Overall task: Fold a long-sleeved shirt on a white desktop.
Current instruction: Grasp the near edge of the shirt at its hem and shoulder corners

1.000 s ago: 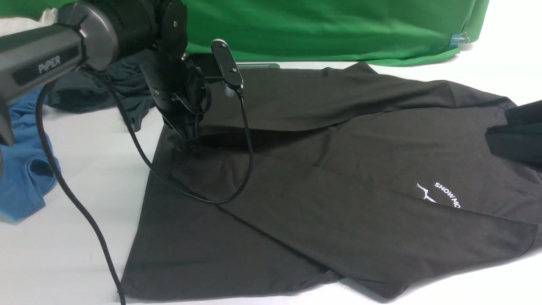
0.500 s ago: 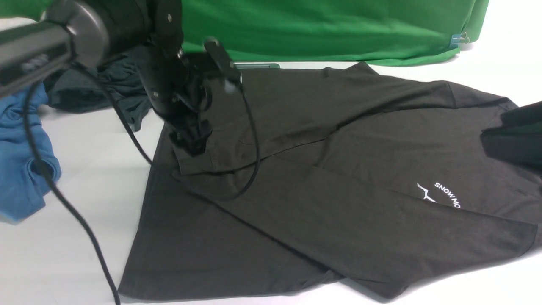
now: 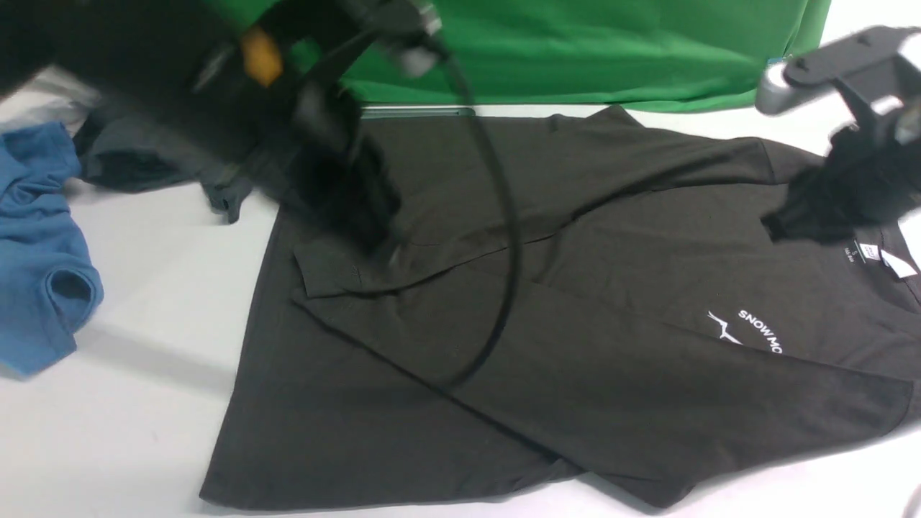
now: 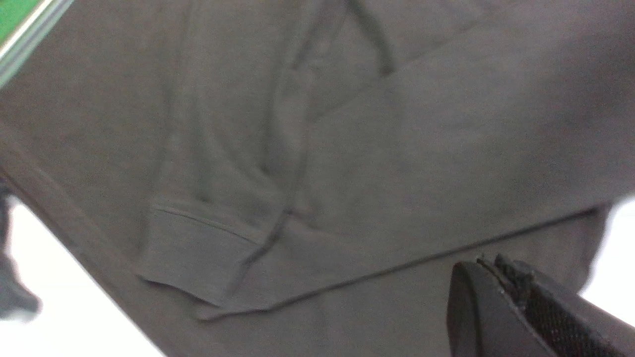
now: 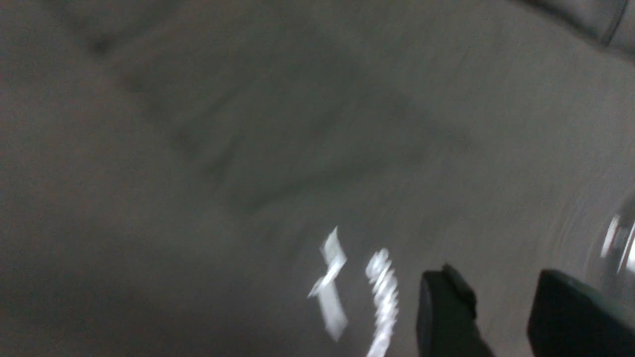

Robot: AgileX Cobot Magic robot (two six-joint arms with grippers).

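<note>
The shirt point(image 3: 575, 324) lies flat on the desk point(image 3: 129, 432), filling the middle and right of the front view. Its straight hem is toward the left and its collar toward the right. The cloth is a matte, dark brownish-black knit, soft and lightly creased. One sleeve point(image 3: 547, 194) is laid slantwise across the body. It ends in a ribbed, rectangular cuff point(image 4: 193, 258) that rests on the body close to the hem. A second broad flap with straight edges crosses the body nearer the camera. A white print point(image 3: 755, 332) of thin mountain lines and curved letters shows on the chest, and a small white label point(image 3: 870, 252) sits inside the neck.

The left gripper point(image 4: 496, 263) is pressed together with nothing between its fingers. They are black, one with a cross-hatched pad. It hangs over the shirt, apart from the cuff, and is smeared by blur in the front view. A smooth black cable point(image 3: 504, 237) loops down from that arm.

The right gripper point(image 5: 498, 277) is over the collar area. Its two blunt black fingers are spread, with only shirt cloth seen through the gap.

The desk is smooth and white. A crumpled blue garment point(image 3: 36, 237) and a rumpled grey garment point(image 3: 137, 158) lie at the left, and draped green cloth point(image 3: 575, 43) hangs behind.
</note>
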